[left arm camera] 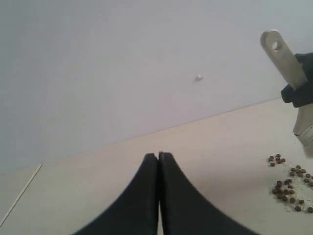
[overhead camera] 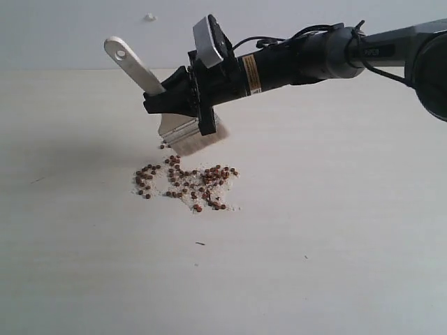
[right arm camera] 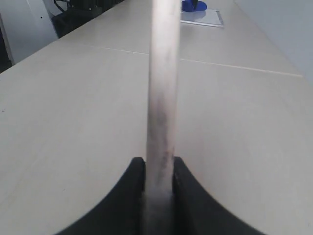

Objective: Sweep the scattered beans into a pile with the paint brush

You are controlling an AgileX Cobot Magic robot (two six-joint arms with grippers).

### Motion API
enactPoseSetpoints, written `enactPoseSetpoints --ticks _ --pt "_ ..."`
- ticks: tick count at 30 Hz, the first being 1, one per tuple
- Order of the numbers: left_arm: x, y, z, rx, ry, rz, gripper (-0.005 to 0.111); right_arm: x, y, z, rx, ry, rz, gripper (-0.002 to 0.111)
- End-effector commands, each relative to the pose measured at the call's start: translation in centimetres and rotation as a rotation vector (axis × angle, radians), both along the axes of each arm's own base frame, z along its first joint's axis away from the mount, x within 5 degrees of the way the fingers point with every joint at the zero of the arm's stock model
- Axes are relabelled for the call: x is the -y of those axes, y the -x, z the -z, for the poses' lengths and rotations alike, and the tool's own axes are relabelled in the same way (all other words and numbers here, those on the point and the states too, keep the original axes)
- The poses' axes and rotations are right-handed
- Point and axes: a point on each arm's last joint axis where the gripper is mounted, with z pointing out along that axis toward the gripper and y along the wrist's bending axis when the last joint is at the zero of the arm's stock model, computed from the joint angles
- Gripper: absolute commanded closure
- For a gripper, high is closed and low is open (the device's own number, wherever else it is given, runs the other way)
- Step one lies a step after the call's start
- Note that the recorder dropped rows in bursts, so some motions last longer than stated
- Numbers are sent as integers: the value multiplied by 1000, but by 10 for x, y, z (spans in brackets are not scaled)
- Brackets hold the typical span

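Observation:
The beans [overhead camera: 187, 183] lie in a loose reddish-brown patch mixed with pale crumbs on the table's middle; they also show in the left wrist view as beans [left arm camera: 289, 182]. My right gripper [overhead camera: 183, 96] is shut on the paint brush [overhead camera: 187, 132], whose pale handle [overhead camera: 131, 63] points up and left while its cream bristles hang just behind the patch's far edge. In the right wrist view the handle [right arm camera: 161, 98] runs straight out from between the fingers of the right gripper [right arm camera: 159, 164]. My left gripper [left arm camera: 159, 155] is shut on nothing, left of the beans, and out of the exterior view.
A few dark specks lie in front of the patch. A pale table surface [overhead camera: 335, 230] spreads all round. A small white mark [overhead camera: 149, 16] sits on the back wall. A blue object on a white sheet [right arm camera: 198, 12] lies far off on the table.

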Motion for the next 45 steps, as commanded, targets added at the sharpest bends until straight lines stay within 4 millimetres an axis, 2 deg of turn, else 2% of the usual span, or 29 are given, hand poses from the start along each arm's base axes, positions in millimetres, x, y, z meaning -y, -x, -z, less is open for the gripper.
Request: enactPoseSetpoints --ticks 1,4,7,10,15,19,21,23,27,32,37,42,45 --pt "0 0 1 -2 6 -1 107 -7 13 -18 80 52 -71 108" --pt "0 0 1 -2 6 -1 107 -28 39 -28 102 73 -153 108" --pt "0 0 1 -2 6 -1 107 -63 72 -29 283 31 -304 108" --pt "0 0 1 -2 6 -1 107 -78 81 -31 395 -36 -318 108" --pt "0 0 1 -2 6 -1 107 -88 67 -26 524 -138 -203 108" --pt "0 0 1 -2 6 -1 107 -97 45 -3 566 -68 -115 108" --pt "0 0 1 -2 6 -1 107 -104 27 12 599 -26 -55 108" --pt "0 0 1 -2 6 -1 107 -105 13 18 610 -34 -11 108" --pt "0 0 1 -2 6 -1 107 -94 -7 25 549 -59 78 108" --pt "0 0 1 -2 6 -1 107 -70 -28 35 490 -73 152 108" --pt "0 0 1 -2 6 -1 107 -56 -36 41 425 -86 171 108" --pt "0 0 1 -2 6 -1 107 -53 -37 60 377 -63 171 108" --pt "0 0 1 -2 6 -1 107 -53 -34 66 316 -77 153 108"
